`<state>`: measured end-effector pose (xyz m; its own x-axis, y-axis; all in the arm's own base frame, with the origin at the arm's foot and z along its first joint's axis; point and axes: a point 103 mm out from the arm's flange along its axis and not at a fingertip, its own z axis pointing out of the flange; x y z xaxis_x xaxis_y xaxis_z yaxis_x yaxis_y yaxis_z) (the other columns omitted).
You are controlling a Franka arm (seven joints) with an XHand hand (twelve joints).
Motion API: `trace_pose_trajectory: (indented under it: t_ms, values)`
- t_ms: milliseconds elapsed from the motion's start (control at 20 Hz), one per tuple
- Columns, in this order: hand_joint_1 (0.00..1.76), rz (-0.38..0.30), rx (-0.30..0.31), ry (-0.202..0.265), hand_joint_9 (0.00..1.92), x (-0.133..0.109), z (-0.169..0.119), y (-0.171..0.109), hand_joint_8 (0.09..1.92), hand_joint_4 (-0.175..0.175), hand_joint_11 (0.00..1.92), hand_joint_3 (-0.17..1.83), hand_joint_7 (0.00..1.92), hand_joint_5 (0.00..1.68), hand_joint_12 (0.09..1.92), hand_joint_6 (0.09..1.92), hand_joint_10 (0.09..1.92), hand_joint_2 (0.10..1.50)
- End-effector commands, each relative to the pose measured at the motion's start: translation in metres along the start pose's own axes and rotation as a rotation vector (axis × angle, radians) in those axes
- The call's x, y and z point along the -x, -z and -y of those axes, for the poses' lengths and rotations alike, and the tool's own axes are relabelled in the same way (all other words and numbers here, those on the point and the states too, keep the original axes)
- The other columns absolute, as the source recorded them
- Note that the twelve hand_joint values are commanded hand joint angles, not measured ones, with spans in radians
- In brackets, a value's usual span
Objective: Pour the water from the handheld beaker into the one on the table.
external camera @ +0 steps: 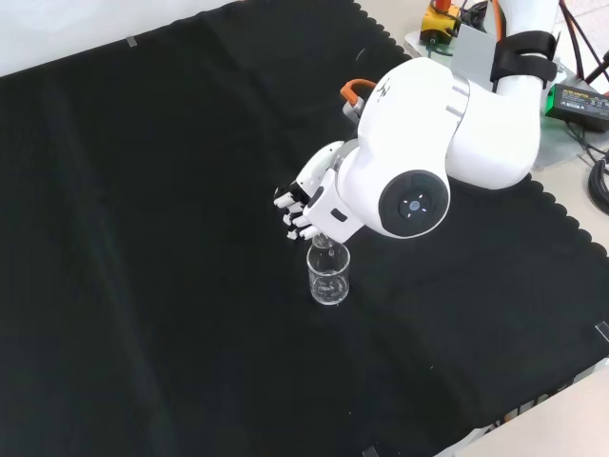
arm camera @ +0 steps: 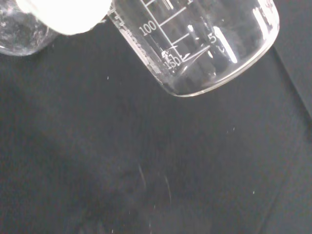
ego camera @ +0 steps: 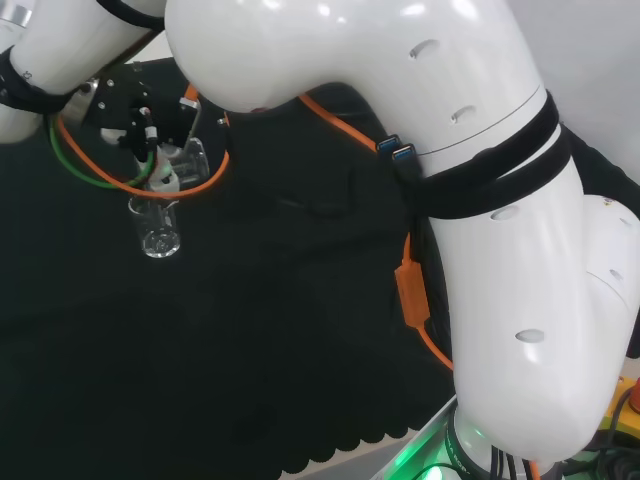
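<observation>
Across the bench, the black cloth (external camera: 143,238) is lying flat, its scalloped edge showing against a pale floor, with cables and gear sitting beyond the far corner in the front view. Near the cloth's middle, the table beaker (external camera: 328,274) is standing upright, mouth up. Just above it the hand (external camera: 306,202) is curling its fingers around the handheld beaker (arm camera: 195,44), which is tipping steeply, its long axis slanting down toward the standing one's mouth.
</observation>
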<state>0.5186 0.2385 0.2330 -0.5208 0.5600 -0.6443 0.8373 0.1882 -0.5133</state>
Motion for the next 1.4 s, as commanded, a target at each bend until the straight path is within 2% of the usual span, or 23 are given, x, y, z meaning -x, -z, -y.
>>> trace_pose_trajectory:
  t_ms: [50,400,900,1400]
  values:
    - [1.26,0.001,-0.001,-0.001,1.14,0.001,0.002,-0.006,0.99,-0.127,0.97,-0.17,1.13,0.86,0.91,1.15,1.11,1.19]
    - [1.25,-0.001,0.011,0.007,1.14,-0.006,0.001,0.012,0.99,-0.126,0.97,-0.17,1.13,0.86,0.91,1.15,1.10,1.19]
    - [1.25,-0.017,0.027,0.004,1.14,-0.002,0.003,0.003,0.99,-0.126,0.97,-0.17,1.13,0.86,0.91,1.15,1.10,1.19]
    - [1.25,-0.014,0.028,0.004,1.14,-0.004,0.001,0.010,0.99,-0.126,0.97,-0.17,1.13,0.86,0.91,1.15,1.10,1.19]
